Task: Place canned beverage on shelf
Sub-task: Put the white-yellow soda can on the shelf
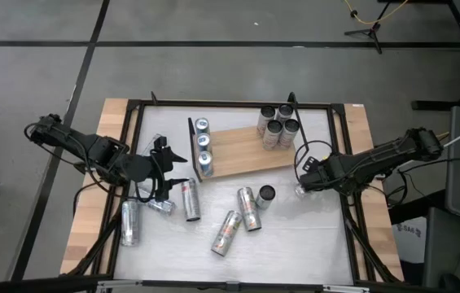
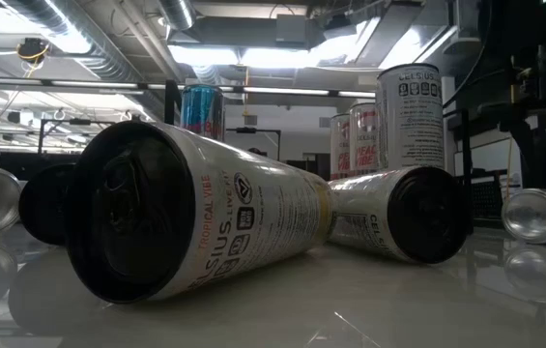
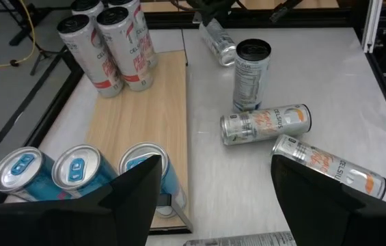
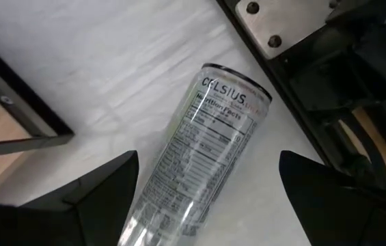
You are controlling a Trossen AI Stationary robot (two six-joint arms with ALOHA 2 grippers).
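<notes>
White tabletop (image 1: 295, 236), largest item, carries everything. Wooden shelf (image 1: 242, 150) lies across its far middle: three blue-topped cans (image 1: 203, 146) stand at one end, four cans (image 1: 277, 126) clustered at the other, the middle bare.

Left claw (image 1: 158, 175) sits near the shelf's blue-can end, fingers apart, holding nothing; loose cans lie just beside it.

Right claw (image 4: 206, 198) is at the tabletop's right edge, fingers wide, above a lying can (image 4: 199, 164) but not visibly pressing it. This can is off the shelf, near its right end.

Risks, as judged:
- Can is round and on its side; uneven finger contact could roll it toward the tabletop's frame.
- Closing off-centre could tilt it in the lift.
- Standing cans may get knocked on approach.
</notes>
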